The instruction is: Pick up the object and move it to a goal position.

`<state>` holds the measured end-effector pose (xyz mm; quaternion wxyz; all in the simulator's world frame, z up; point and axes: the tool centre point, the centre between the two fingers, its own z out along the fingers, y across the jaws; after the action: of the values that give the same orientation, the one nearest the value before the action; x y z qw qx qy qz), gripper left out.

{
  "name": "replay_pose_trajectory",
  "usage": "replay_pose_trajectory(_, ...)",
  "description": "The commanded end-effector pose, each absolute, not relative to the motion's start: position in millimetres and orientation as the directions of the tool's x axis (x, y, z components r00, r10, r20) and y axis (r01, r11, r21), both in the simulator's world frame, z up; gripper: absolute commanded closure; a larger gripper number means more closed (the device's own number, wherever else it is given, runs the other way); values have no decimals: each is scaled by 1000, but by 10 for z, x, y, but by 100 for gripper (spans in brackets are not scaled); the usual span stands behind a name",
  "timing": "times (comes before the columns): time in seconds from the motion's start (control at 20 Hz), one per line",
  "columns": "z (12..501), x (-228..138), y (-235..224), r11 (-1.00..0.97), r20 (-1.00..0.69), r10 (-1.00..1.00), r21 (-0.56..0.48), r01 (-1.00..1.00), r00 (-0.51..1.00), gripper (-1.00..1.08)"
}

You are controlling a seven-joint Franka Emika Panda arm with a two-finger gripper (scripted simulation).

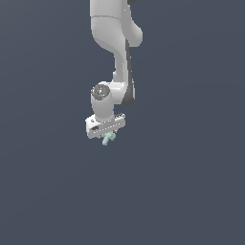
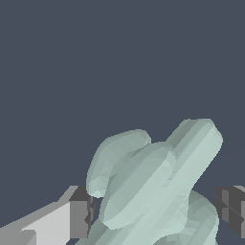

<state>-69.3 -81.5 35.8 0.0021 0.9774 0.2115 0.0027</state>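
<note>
The object (image 1: 108,139) is a tiny pale mint-green pronged piece. It hangs just under the white gripper (image 1: 109,136) near the middle of the exterior view. In the wrist view the object (image 2: 158,186) fills the space between the two dark finger pads (image 2: 80,213), with rounded prongs sticking out past them. The gripper is shut on the object. The arm comes down from the top of the exterior view. The part of the object deeper between the fingers is hidden.
A plain dark grey-blue surface (image 1: 191,191) lies all around. No other objects, containers or edges show in either view.
</note>
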Motion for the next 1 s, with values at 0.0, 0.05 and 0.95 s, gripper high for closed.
replay_pose_trajectory(0.0,422,-696,-769,-910,5,414,6,414,910,108)
replay_pose_trajectory(0.05,454,-699,-742,-910,5,414,5,414,910,108)
replay_pose_trajectory(0.95,1788,-811,220,-909,1,417,4,417,909,108)
